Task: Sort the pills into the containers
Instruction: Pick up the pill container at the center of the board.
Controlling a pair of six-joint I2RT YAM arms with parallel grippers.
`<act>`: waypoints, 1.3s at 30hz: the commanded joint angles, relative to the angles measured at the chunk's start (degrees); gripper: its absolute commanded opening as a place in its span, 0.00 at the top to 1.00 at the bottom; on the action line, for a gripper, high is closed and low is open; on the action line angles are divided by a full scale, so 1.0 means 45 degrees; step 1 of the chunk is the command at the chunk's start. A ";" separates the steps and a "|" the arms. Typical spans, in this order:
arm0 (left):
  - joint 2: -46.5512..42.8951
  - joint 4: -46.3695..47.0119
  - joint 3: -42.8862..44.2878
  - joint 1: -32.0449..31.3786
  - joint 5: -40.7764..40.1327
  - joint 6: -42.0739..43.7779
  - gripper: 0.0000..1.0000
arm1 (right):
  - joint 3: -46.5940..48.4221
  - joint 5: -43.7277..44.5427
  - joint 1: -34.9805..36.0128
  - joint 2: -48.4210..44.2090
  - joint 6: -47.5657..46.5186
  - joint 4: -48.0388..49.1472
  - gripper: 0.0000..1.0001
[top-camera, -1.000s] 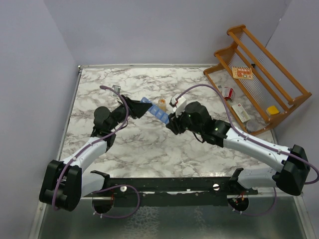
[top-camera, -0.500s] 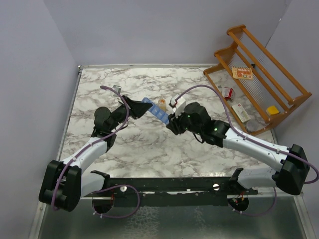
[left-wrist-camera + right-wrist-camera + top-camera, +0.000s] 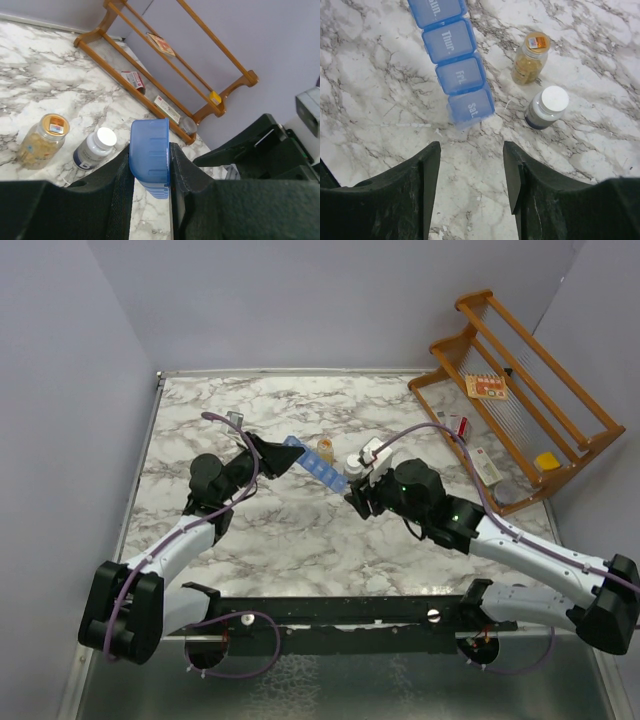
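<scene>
The containers are a blue strip of lidded day compartments, slanting across the middle of the marble table. My left gripper is shut on the strip's left end; in the left wrist view the blue end sits squeezed between both pads. In the right wrist view the containers show lids marked Thur., Fri. and Sat., all closed. My right gripper stands open just off the Sat. end, touching nothing. Loose pills are out of view.
An amber bottle with yellowish contents and a dark bottle with a white cap stand just behind the strip's right end. A wooden rack holding small packets fills the back right corner. Walls close the table's left and back.
My right gripper has let go of the strip's Sat. end, opened wider and drawn back to the right, uncovering the white-capped bottle. The left gripper keeps the strip where it was.
</scene>
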 commanded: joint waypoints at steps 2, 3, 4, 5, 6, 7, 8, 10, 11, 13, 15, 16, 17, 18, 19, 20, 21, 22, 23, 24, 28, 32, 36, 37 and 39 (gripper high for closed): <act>0.0179 -0.0188 0.0197 0.0099 -0.0424 0.0369 1.00 | -0.0519 0.0561 0.0102 -0.0918 -0.0817 0.0620 0.41; 0.0182 -0.0191 0.0169 0.0099 -0.0452 0.0323 1.00 | -0.0525 0.0493 0.0111 -0.0918 -0.0907 0.0589 0.40; 0.0182 -0.0191 0.0149 0.0104 -0.0489 0.0307 1.00 | -0.0516 0.0473 0.0136 -0.0878 -0.0946 0.0561 0.40; 0.0170 -0.0176 0.0148 0.0102 -0.0504 0.0274 1.00 | -0.0549 0.0504 0.0174 -0.0861 -0.0975 0.0592 0.40; 0.0132 -0.0179 0.0134 0.0104 -0.0532 0.0235 1.00 | -0.0607 0.0586 0.0239 -0.0833 -0.0995 0.0647 0.40; 0.0093 -0.0187 0.0115 0.0100 -0.0568 0.0201 1.00 | -0.0683 0.0660 0.0316 -0.0804 -0.1049 0.0773 0.40; 0.0059 -0.0198 0.0128 0.0099 -0.0558 0.0190 1.00 | -0.0819 0.0750 0.0401 -0.0786 -0.1110 0.0948 0.40; 0.0017 -0.0216 0.0153 0.0100 -0.0554 0.0198 1.00 | -0.0967 0.0850 0.0495 -0.0658 -0.1105 0.1300 0.39; -0.0007 -0.0253 0.0166 0.0099 -0.0553 0.0223 1.00 | -0.0960 0.0825 0.0514 -0.0563 -0.1107 0.1382 0.39; -0.0031 -0.0318 0.0168 0.0114 -0.0625 0.0217 1.00 | -0.0826 0.0760 0.0554 -0.0360 -0.1115 0.1387 0.39; -0.0018 -0.0326 0.0185 0.0110 -0.0623 0.0147 1.00 | -0.0757 0.0752 0.0645 -0.0214 -0.1148 0.1452 0.38; -0.0013 -0.0345 0.0204 0.0105 -0.0594 0.0090 1.00 | -0.0770 0.0844 0.0704 -0.0166 -0.1183 0.1501 0.38; -0.0013 -0.0349 0.0216 0.0100 -0.0549 0.0032 1.00 | -0.0798 0.1010 0.0750 -0.0089 -0.1210 0.1561 0.38; -0.0013 -0.0350 0.0225 0.0101 -0.0506 -0.0017 1.00 | -0.0809 0.1177 0.0763 -0.0003 -0.1218 0.1608 0.38; -0.0040 -0.0345 0.0209 0.0109 -0.0477 -0.0057 1.00 | -0.0828 0.1244 0.0775 0.0083 -0.1250 0.1680 0.38; -0.0077 -0.0367 0.0188 0.0103 -0.0492 -0.0082 1.00 | -0.0867 0.1252 0.0798 0.0162 -0.1264 0.1786 0.38; -0.0111 -0.0369 0.0161 0.0099 -0.0524 -0.0070 1.00 | -0.0886 0.1263 0.0818 0.0238 -0.1271 0.1863 0.38; -0.0155 -0.0370 0.0135 0.0099 -0.0557 -0.0066 1.00 | -0.0888 0.1289 0.0847 0.0309 -0.1250 0.1924 0.37; -0.0192 -0.0418 0.0139 0.0101 -0.0581 -0.0049 1.00 | -0.0874 0.1351 0.0897 0.0391 -0.1262 0.1993 0.37; -0.0214 -0.0459 0.0147 0.0099 -0.0576 -0.0056 1.00 | -0.0870 0.1410 0.0938 0.0455 -0.1275 0.2060 0.37; -0.0300 -0.0497 0.0136 0.0101 -0.0461 -0.0162 1.00 | -0.0889 0.1986 0.0971 0.0796 -0.1298 0.2272 0.37; -0.0397 -0.0555 0.0069 0.0104 -0.0439 -0.0139 1.00 | -0.0875 0.2623 0.0987 0.0922 -0.1350 0.2504 0.46; -0.0421 -0.0623 -0.0022 0.0115 -0.0420 -0.0105 1.00 | -0.0940 0.3120 0.0988 0.0668 -0.1339 0.2688 0.62; -0.0435 -0.0638 -0.0036 0.0101 -0.0400 -0.0122 1.00 | -0.0964 0.3208 0.0991 0.0624 -0.1341 0.2735 0.62; -0.0442 -0.0643 -0.0065 0.0111 -0.0366 -0.0139 1.00 | -0.0923 0.3237 0.0985 0.0562 -0.1293 0.2727 0.63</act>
